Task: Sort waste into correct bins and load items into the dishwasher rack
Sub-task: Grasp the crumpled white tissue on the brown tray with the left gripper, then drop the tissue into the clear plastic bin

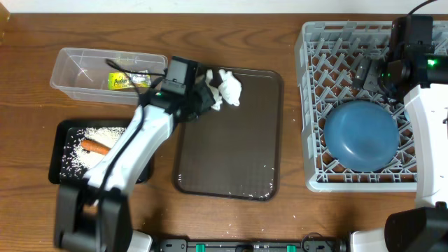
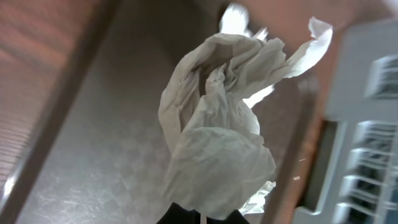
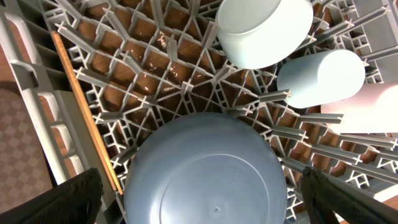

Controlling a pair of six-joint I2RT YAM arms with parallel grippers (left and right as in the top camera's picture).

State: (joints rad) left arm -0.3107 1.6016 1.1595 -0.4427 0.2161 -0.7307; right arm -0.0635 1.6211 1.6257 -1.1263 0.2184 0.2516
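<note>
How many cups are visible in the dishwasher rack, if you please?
3: two pale blue cups lie beside the bowl; a white cup lies at the frame's right edge. Others may be hidden.

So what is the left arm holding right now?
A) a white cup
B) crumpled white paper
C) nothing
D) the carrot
B: the left gripper is shut on the crumpled paper, which it holds over the brown tray.
</note>
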